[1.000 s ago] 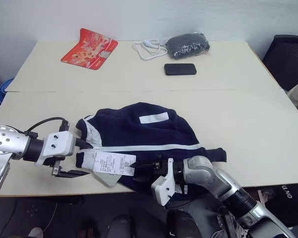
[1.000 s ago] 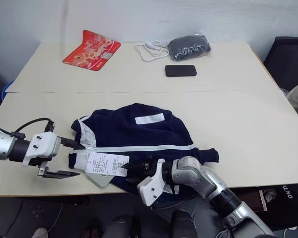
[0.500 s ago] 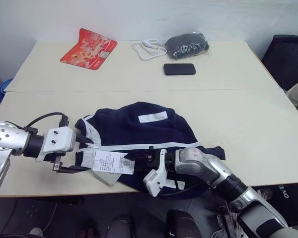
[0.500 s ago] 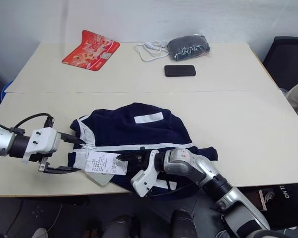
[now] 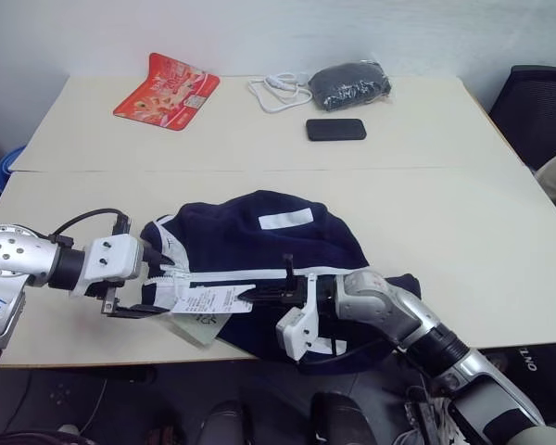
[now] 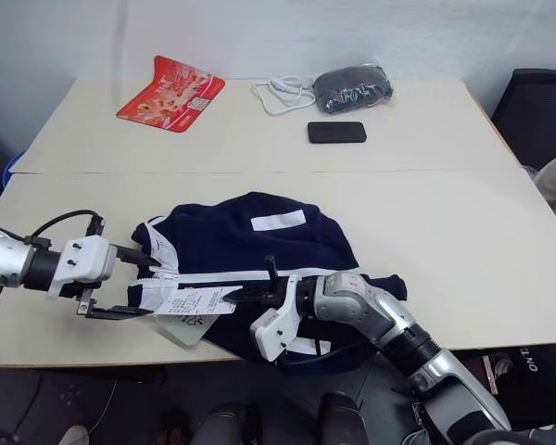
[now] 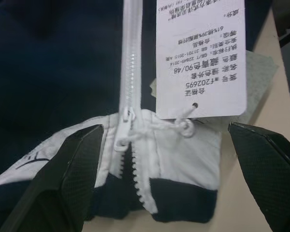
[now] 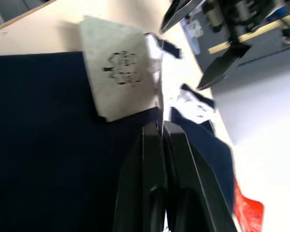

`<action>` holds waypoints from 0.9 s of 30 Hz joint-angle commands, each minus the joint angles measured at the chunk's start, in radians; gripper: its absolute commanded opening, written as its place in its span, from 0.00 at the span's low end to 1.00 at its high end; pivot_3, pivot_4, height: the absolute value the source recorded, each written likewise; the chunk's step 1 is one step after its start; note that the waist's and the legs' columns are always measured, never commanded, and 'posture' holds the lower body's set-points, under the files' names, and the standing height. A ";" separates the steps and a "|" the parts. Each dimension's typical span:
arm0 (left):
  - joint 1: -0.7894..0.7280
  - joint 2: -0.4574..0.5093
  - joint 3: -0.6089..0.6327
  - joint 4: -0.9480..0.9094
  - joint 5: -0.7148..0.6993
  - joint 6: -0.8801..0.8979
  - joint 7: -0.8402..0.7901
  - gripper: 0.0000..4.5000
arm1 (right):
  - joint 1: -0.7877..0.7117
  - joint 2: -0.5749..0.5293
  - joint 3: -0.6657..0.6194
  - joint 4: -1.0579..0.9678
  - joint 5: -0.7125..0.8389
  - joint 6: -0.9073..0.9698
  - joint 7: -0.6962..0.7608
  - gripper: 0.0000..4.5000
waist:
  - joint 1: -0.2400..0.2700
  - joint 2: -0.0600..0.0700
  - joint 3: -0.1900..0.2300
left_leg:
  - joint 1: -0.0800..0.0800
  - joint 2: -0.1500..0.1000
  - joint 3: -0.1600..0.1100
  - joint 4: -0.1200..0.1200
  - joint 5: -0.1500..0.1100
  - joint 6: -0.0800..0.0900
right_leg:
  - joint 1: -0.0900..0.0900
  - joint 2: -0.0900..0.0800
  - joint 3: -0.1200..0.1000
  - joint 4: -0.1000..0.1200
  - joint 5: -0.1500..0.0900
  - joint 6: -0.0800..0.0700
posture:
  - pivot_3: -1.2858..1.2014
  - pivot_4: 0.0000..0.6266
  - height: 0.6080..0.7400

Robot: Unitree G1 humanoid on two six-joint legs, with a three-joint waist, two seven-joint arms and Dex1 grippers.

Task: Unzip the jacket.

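A large dark navy fabric jacket [image 5: 259,250] with a white zipper line lies bunched on the near part of the pale wooden desk [image 5: 463,222], its collar end toward my left. My left pincer [image 7: 169,159] is spread wide, one black finger [image 7: 63,174] on each side of the white collar trim [image 7: 179,145], gripping nothing. The white zipper pull [image 7: 124,130] sits between those fingers at the collar, with the zipper closed beyond it. A white paper hang tag [image 5: 211,298] printed with black text lies just beside the zipper. My right pincer [image 8: 160,129] is pressed fully shut, its tips at the tag's edge; whether paper is pinched between them I cannot tell. Well apart at the far edge of the desk are a red printed pouch [image 5: 167,90], a coiled white cable [image 5: 278,91], a dark grey bundle in clear plastic [image 5: 350,82] and a black phone [image 5: 335,129].
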 commanded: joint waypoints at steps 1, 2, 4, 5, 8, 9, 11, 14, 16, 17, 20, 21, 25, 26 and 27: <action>-0.085 -0.037 -0.014 0.055 0.010 -0.038 0.020 0.97 | -0.032 -0.063 -0.065 -0.072 0.077 0.004 0.052 0.01 | 0.001 0.000 0.000 | 0.000 0.000 0.000 0.001 0.000 0.000 | 0.001 0.000 0.000 0.000 0.000 0.000 | 0.52 0.24 1.00; -0.117 -0.057 -0.026 0.086 0.021 -0.047 0.027 0.97 | -0.033 -0.078 -0.068 -0.074 0.091 0.003 0.066 0.01 | -0.001 0.000 0.000 | 0.000 0.000 0.000 0.001 0.000 0.000 | 0.001 0.000 0.000 0.000 0.000 0.000 | 0.52 0.24 1.00; -0.165 -0.087 -0.059 0.141 0.045 -0.075 0.025 0.97 | -0.030 -0.092 -0.068 -0.075 0.119 0.005 0.090 0.01 | -0.001 0.000 0.000 | 0.000 0.000 0.000 0.000 0.000 0.000 | 0.001 0.000 0.000 0.000 0.000 0.000 | 0.52 0.24 1.00; -0.183 -0.096 -0.076 0.166 0.059 -0.093 0.017 0.97 | -0.029 -0.097 -0.066 -0.073 0.126 -0.001 0.100 0.01 | -0.002 0.000 0.000 | 0.000 0.000 0.000 0.000 0.000 0.000 | 0.001 0.000 -0.001 0.000 0.000 0.000 | 0.52 0.24 1.00; -0.212 -0.108 -0.112 0.213 0.078 -0.123 -0.019 0.97 | -0.019 -0.095 -0.067 -0.067 0.128 -0.008 0.111 0.01 | -0.007 0.000 0.000 | 0.000 0.000 0.001 -0.001 0.000 -0.001 | 0.001 0.000 -0.001 0.000 0.000 0.000 | 0.52 0.24 1.00; -0.220 -0.111 -0.117 0.224 0.078 -0.124 -0.027 0.97 | -0.016 -0.095 -0.069 -0.066 0.127 -0.008 0.114 0.01 | -0.008 0.000 0.000 | 0.000 0.000 0.001 -0.001 0.000 -0.001 | 0.000 0.001 -0.001 0.000 0.000 0.000 | 0.52 0.24 1.00; -0.231 -0.114 -0.127 0.240 0.072 -0.121 -0.050 0.97 | -0.012 -0.098 -0.076 -0.062 0.122 -0.008 0.116 0.01 | -0.007 0.000 0.000 | 0.000 0.000 0.001 -0.001 0.000 -0.001 | 0.000 0.001 -0.001 0.000 0.000 0.000 | 0.52 0.24 1.00; -0.223 -0.109 -0.145 0.239 0.071 -0.109 -0.094 0.97 | -0.014 -0.110 -0.099 -0.053 0.131 0.005 0.118 0.01 | -0.004 0.000 0.000 | 0.000 0.000 0.001 0.000 0.000 -0.001 | 0.000 0.001 -0.001 0.000 0.000 0.000 | 0.52 0.24 1.00; -0.211 -0.112 -0.162 0.254 0.100 -0.140 -0.100 0.97 | -0.016 -0.118 -0.111 -0.049 0.143 0.013 0.123 0.01 | -0.002 0.000 0.000 | 0.000 0.000 0.001 0.000 0.000 -0.001 | 0.000 0.001 0.000 0.000 0.000 0.000 | 0.52 0.24 1.00; -0.212 -0.117 -0.167 0.270 0.117 -0.161 -0.091 0.97 | -0.016 -0.119 -0.112 -0.049 0.146 0.014 0.125 0.01 | -0.001 0.000 0.000 | 0.000 0.000 0.001 0.000 0.000 -0.001 | 0.000 0.001 0.000 0.000 0.000 0.000 | 0.52 0.24 1.00; -0.215 -0.132 -0.178 0.323 0.147 -0.203 -0.067 0.97 | -0.007 -0.126 -0.114 -0.068 0.154 0.015 0.134 0.01 | -0.001 0.000 0.000 | 0.000 0.000 0.001 0.000 0.000 -0.001 | 0.001 0.001 -0.001 0.000 0.000 0.000 | 0.52 0.24 1.00; -0.210 -0.133 -0.181 0.337 0.157 -0.221 -0.064 0.97 | -0.002 -0.127 -0.112 -0.075 0.160 0.018 0.139 0.01 | -0.002 0.000 0.000 | 0.000 0.000 0.001 0.000 0.000 -0.001 | 0.001 0.001 -0.001 0.000 0.000 0.000 | 0.52 0.24 1.00; -0.203 -0.130 -0.198 0.407 0.201 -0.310 -0.055 0.97 | 0.007 -0.124 -0.104 -0.083 0.155 0.009 0.149 0.01 | -0.002 0.000 0.000 | 0.000 0.000 0.001 0.000 0.000 -0.001 | 0.001 0.001 -0.001 0.000 0.000 0.000 | 0.52 0.24 1.00; -0.206 -0.132 -0.199 0.422 0.204 -0.317 -0.051 0.97 | 0.006 -0.124 -0.104 -0.081 0.153 0.006 0.154 0.01 | -0.002 0.000 0.000 | 0.000 0.000 0.001 0.000 0.000 -0.001 | 0.001 0.001 -0.001 0.000 0.000 0.000 | 0.52 0.24 1.00; -0.209 -0.134 -0.200 0.432 0.205 -0.321 -0.049 0.97 | 0.005 -0.125 -0.104 -0.079 0.152 0.003 0.157 0.01 | -0.002 0.000 0.000 | 0.000 0.000 0.001 0.000 0.000 -0.001 | 0.001 0.001 -0.001 0.000 0.000 0.000 | 0.52 0.24 1.00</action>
